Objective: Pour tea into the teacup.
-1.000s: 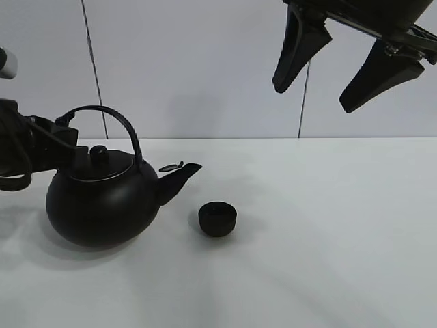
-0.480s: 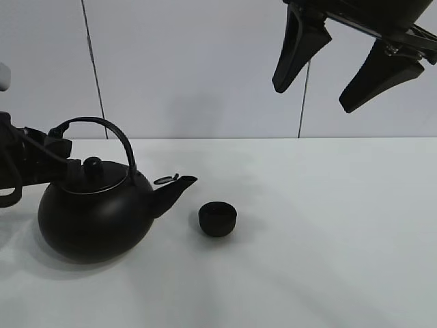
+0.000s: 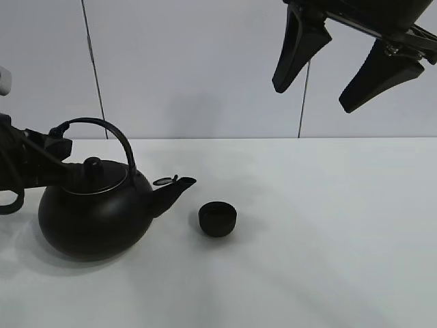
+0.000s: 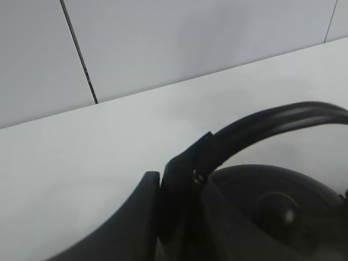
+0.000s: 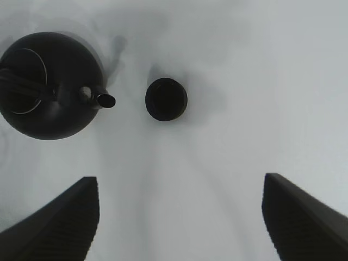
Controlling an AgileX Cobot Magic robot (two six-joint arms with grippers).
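The large black kettle [image 3: 95, 215] stands level at the left of the white table [image 3: 328, 225], its spout [image 3: 176, 187] pointing right toward the teacup [image 3: 218, 219]. That small black teacup sits a short way right of the spout tip, apart from it. My left gripper [image 3: 58, 145] is shut on the left end of the kettle's arched handle [image 3: 109, 131]. The left wrist view shows the handle [image 4: 272, 122] clamped in that gripper [image 4: 176, 182]. My right gripper [image 3: 338, 65] hangs open high at the upper right, looking down on the kettle [image 5: 49, 87] and the teacup [image 5: 166, 99].
A pale panelled wall [image 3: 205, 68] runs along the back edge of the table. White tabletop stretches to the right and in front of the teacup.
The kettle has come down and shifted left, staying about level, with its spout lower. The teacup and the right gripper have not moved.
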